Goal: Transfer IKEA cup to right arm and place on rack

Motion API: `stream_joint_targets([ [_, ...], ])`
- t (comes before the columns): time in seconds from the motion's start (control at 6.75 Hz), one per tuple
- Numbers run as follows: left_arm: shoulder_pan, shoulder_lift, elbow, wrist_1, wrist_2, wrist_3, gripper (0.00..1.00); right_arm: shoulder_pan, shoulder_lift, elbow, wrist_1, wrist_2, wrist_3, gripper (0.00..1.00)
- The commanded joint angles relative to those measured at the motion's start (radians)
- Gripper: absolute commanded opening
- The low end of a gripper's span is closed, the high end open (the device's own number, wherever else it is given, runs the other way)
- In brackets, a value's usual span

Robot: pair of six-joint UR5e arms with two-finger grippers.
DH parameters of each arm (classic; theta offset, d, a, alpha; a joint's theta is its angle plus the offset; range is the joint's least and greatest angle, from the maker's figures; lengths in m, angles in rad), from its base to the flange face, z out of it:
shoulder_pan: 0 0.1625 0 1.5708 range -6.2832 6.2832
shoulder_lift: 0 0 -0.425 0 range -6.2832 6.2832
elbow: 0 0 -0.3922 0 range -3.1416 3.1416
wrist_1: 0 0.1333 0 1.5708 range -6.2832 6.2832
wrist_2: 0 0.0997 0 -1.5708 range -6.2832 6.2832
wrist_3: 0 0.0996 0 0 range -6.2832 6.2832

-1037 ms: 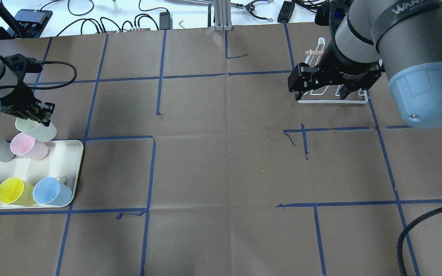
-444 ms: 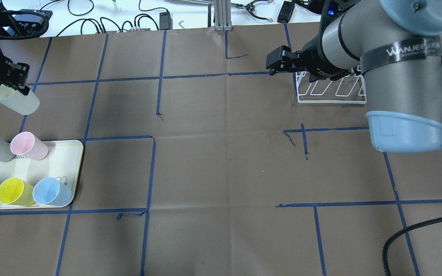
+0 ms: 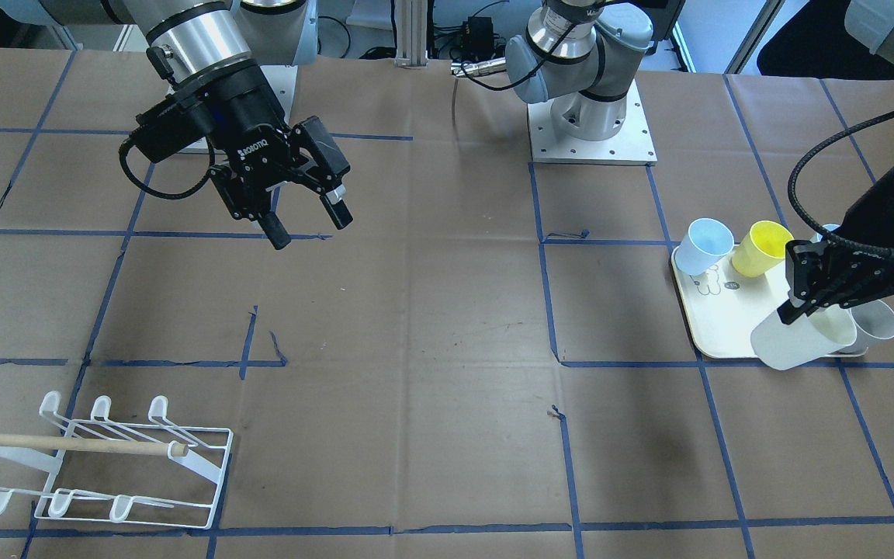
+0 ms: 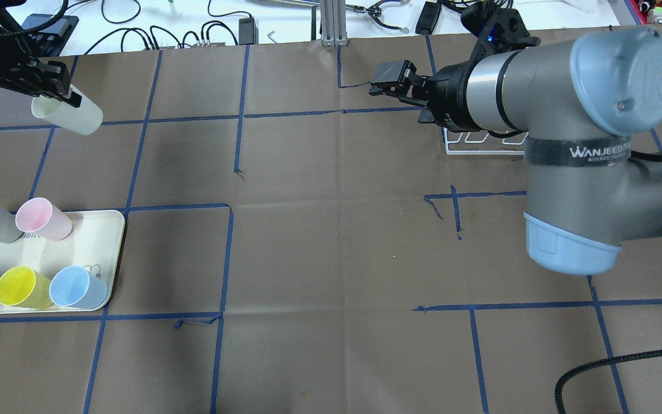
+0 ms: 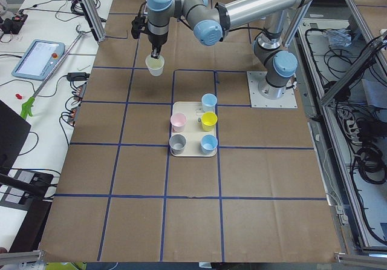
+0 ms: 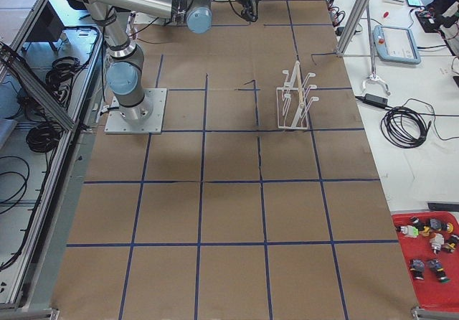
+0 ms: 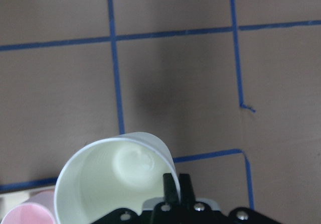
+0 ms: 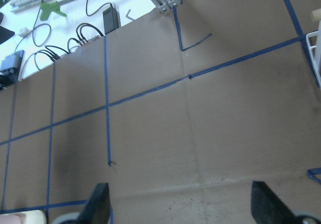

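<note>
Table [image 4: 319,247] brown paper, blue tape grid [image 4: 239,117]; cable coil [image 6: 405,128] on white bench [image 6: 423,180] alongside; left gripper [image 4: 64,96] clamps cream cup [image 4: 73,117] aloft; right gripper [image 3: 311,231] spread wide; rack [image 3: 105,466] well apart.

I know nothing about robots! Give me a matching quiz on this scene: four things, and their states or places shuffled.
Things:
1. pale cream plastic cup
2. yellow plastic cup
3. white wire rack
4. black right end effector

States:
A. open, empty
B. on the cream tray
C. gripped by the left end effector
D. on the table, no cups on it

Pairs: 1-C, 2-B, 3-D, 4-A
</note>
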Motion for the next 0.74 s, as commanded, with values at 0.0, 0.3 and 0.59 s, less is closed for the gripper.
stream_joint_targets([
  [0.0,-0.012,-0.013,-0.001,0.069,-0.185,0.019,0.0,0.0,0.003,0.04,-0.197,0.074,0.351,0.99],
  [0.3,-0.054,-0.028,-0.07,0.295,-0.324,0.129,0.0,0.0,0.006,0.087,-0.361,0.065,0.655,0.99],
  [0.59,-0.093,-0.025,-0.188,0.499,-0.501,0.211,0.0,0.0,0.058,0.154,-0.61,0.058,0.712,0.99],
])
